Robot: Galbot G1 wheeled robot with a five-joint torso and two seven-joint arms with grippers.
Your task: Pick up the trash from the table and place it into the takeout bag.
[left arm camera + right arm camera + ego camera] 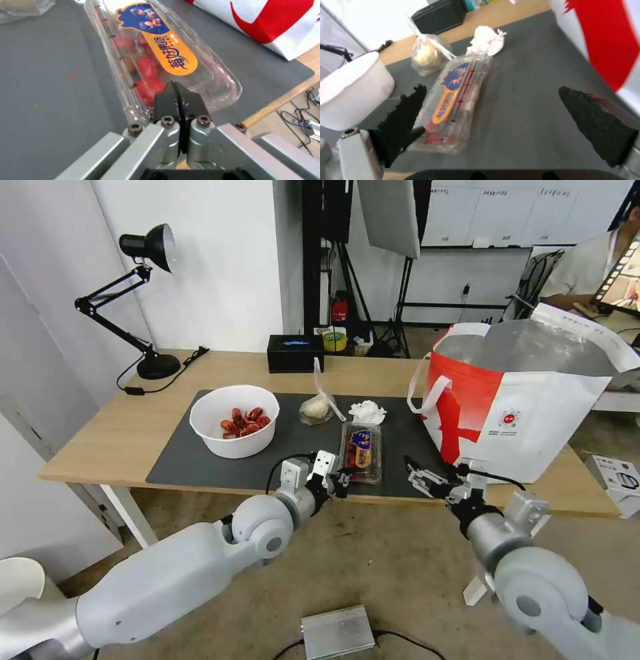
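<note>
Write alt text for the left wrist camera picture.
The left claw, fingers pressed shut, sits at the near end of a clear hinged plastic clamshell holding red bits under an orange and blue label. It lies on a dark grey mat, with the white and red takeout bag beyond.

The table [127, 430] is light wood. On it lie a dark grey mat [193, 463], a black desk lamp [150, 300], a black tissue box [295, 353] and the takeout bag [533, 407].
</note>
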